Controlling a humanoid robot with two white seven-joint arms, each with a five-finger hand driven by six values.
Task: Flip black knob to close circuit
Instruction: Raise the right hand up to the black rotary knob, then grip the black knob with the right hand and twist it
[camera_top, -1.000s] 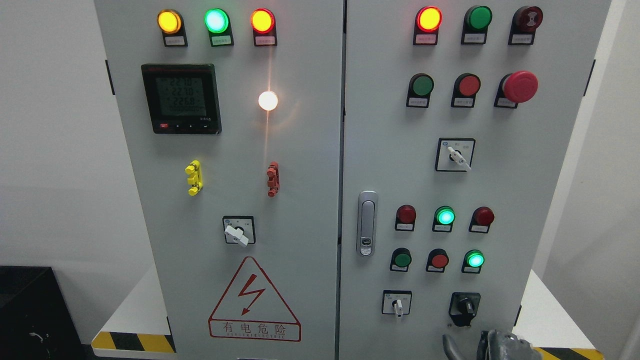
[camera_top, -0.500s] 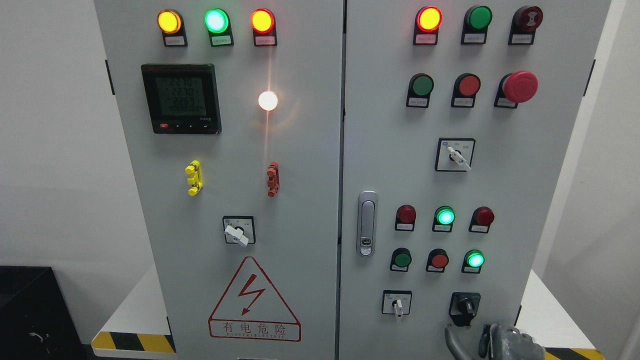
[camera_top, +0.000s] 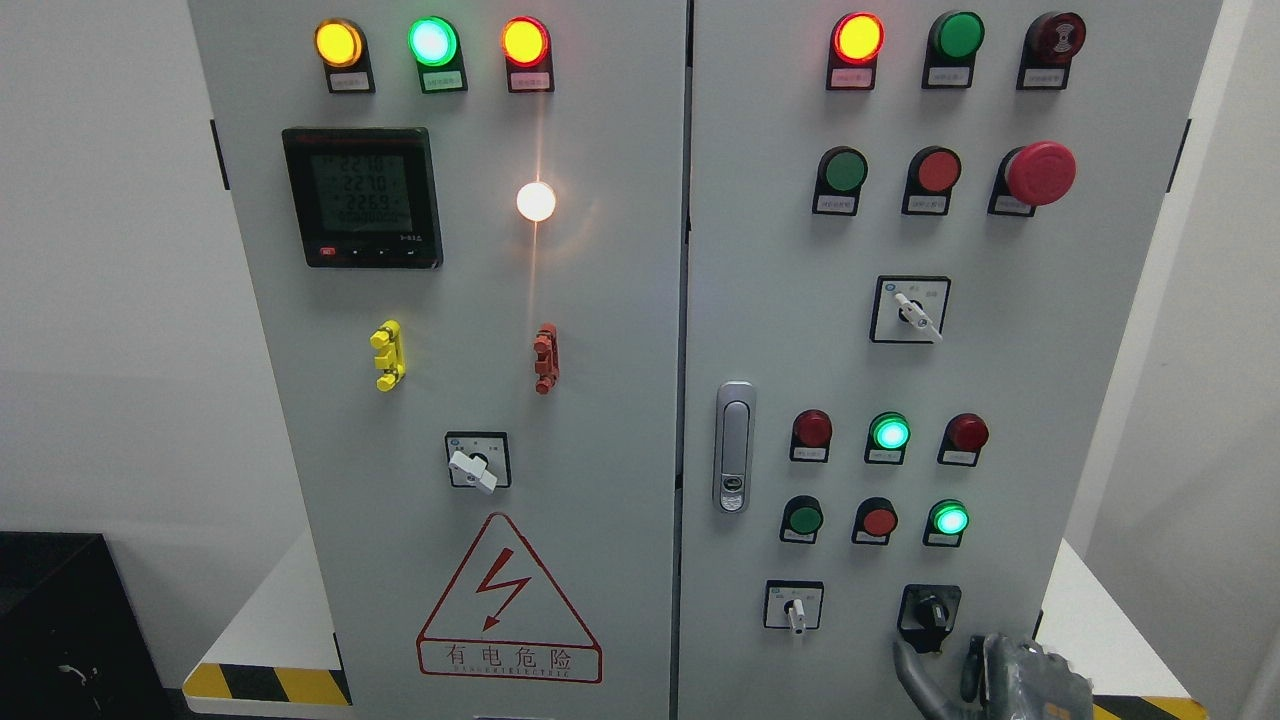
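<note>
The black knob (camera_top: 930, 612) sits low on the right door of the grey cabinet (camera_top: 1000, 350), its handle pointing roughly straight up. My right hand (camera_top: 960, 672) comes in at the bottom edge just below the knob. Its fingers (camera_top: 912, 668) are spread and hold nothing; the nearest fingertip is just under the knob's black plate, and I cannot tell if it touches. The left arm is out of view.
A white selector switch (camera_top: 794, 606) sits left of the knob. Above are a lit green button (camera_top: 949, 520), a red button (camera_top: 879, 521) and a green button (camera_top: 804, 519). The door latch (camera_top: 734, 446) is mid-cabinet. Yellow-black tape (camera_top: 265, 684) edges the platform.
My right hand has risen from the bottom edge toward the black knob, showing more of its fingers. The knob and the panel lights have not changed.
</note>
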